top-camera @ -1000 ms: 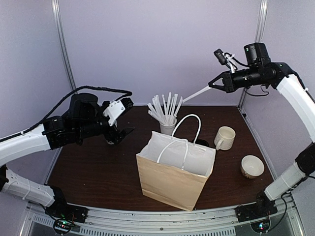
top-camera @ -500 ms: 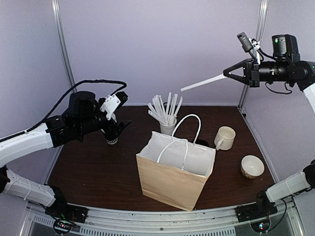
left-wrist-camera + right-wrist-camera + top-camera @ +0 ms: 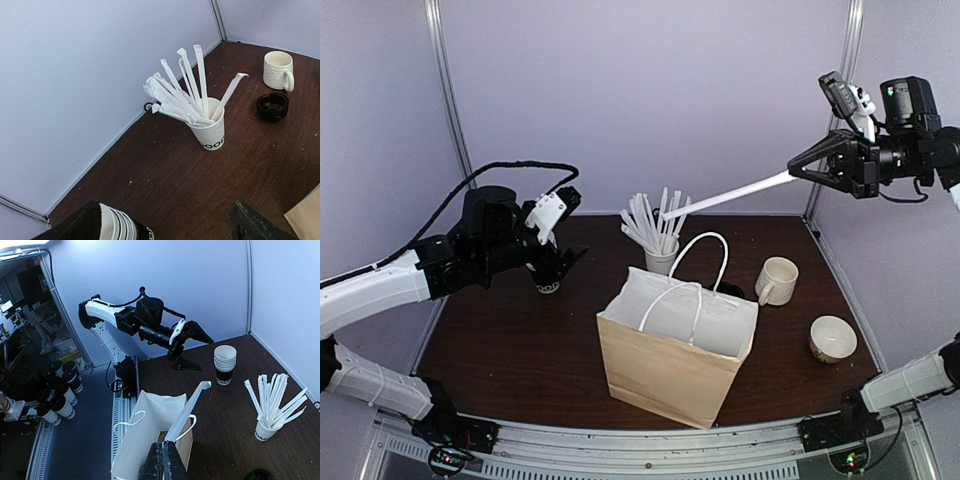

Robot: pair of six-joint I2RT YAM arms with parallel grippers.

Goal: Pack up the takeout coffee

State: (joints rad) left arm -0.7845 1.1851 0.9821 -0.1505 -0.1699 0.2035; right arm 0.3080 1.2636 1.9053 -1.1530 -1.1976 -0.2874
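Observation:
The takeout coffee is out of view: no lidded dark cup shows on the table. A brown paper bag [image 3: 660,375] with white handles stands open at the table's middle. My right gripper [image 3: 800,168] is high at the back right, shut [image 3: 164,449] on a white wrapped straw [image 3: 725,194] that slants down-left, with its far end over the stick cup. My left gripper [image 3: 557,252] is open at the left, beside a stack of lidless white-rimmed cups [image 3: 120,227] that sits between its fingers, close to the left one.
A white cup bristling with white sticks [image 3: 660,258] stands behind the bag. A cream mug [image 3: 777,281] and a bowl [image 3: 832,338] sit to the right. A black round lid or dish [image 3: 272,106] lies near the mug. Several dark lidded cups [image 3: 59,399] stand off the table.
My right gripper has swung right with the straw, whose far end has dipped toward the stick cup. My left gripper has stayed by the cup stack.

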